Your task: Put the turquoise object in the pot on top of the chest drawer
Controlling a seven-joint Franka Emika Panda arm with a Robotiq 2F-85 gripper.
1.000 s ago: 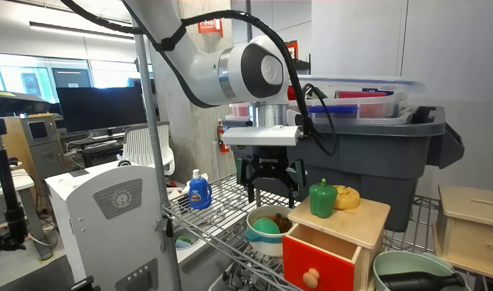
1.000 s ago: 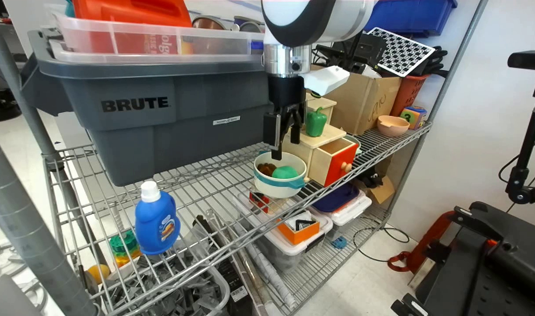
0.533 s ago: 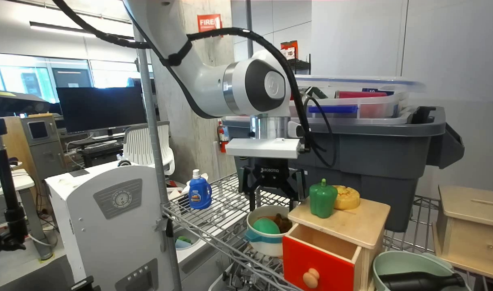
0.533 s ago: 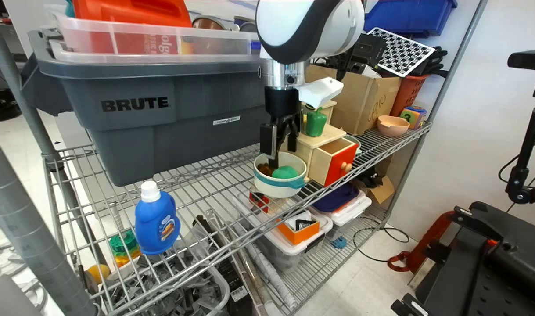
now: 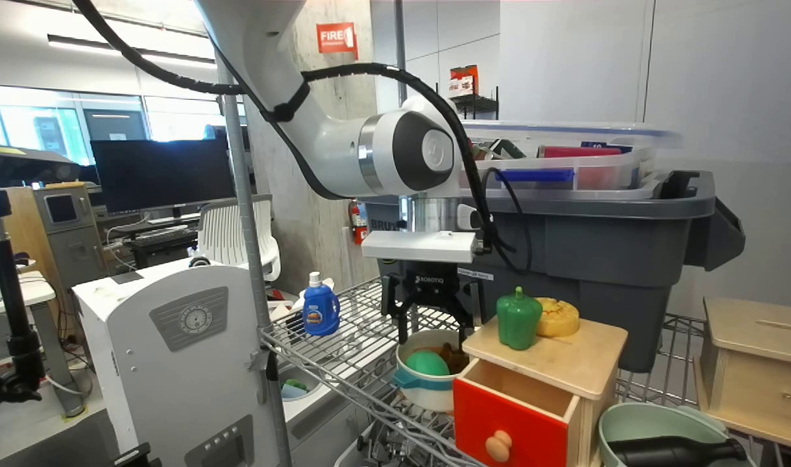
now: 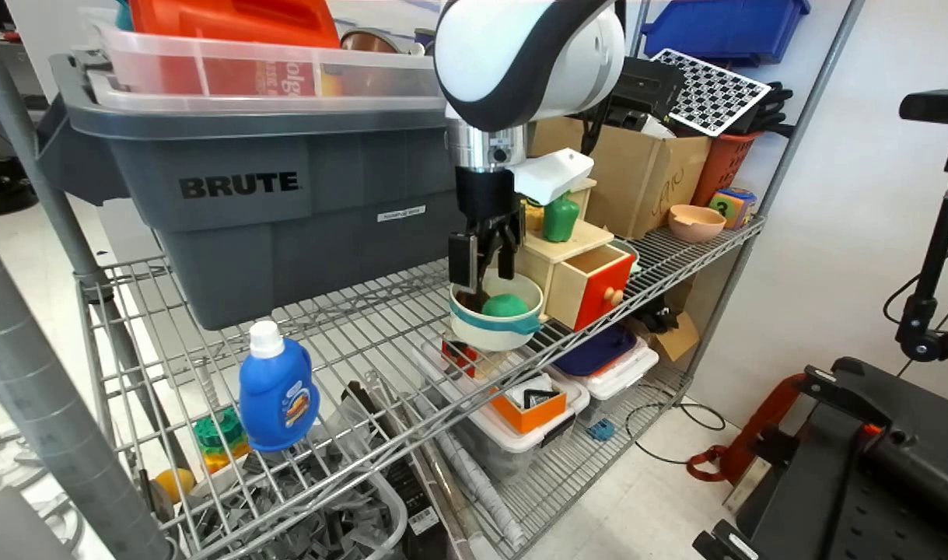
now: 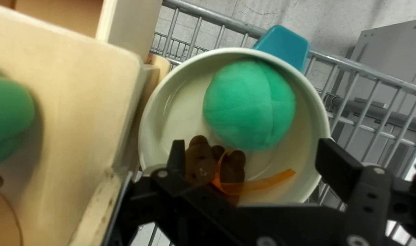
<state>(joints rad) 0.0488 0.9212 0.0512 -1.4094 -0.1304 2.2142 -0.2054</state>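
The turquoise object (image 7: 250,102) is a fuzzy rounded lump lying inside the pot (image 7: 149,136), near its turquoise handle. It also shows in both exterior views (image 5: 426,363) (image 6: 505,306). The pale round pot (image 5: 427,398) (image 6: 485,333) stands on the wire shelf beside the chest drawer (image 5: 564,363) (image 6: 563,250), whose red drawer is pulled open. The chest's flat top also shows in the wrist view (image 7: 81,92). My gripper (image 5: 432,341) (image 6: 490,288) (image 7: 251,153) is open and points down over the pot's back part. The turquoise object lies forward of its fingers, not between them.
A brown toy (image 7: 201,160) with an orange strip (image 7: 272,179) lies in the pot near one finger. A green pepper (image 5: 518,319) and a yellow piece (image 5: 556,316) stand on the chest. A grey tote (image 6: 326,210) stands behind. A blue bottle (image 6: 278,393) stands on the shelf.
My gripper has come down from above to the pot, its fingertips now at rim level or just inside, and has shifted slightly back toward the tote. It stays open. The objects have not moved.
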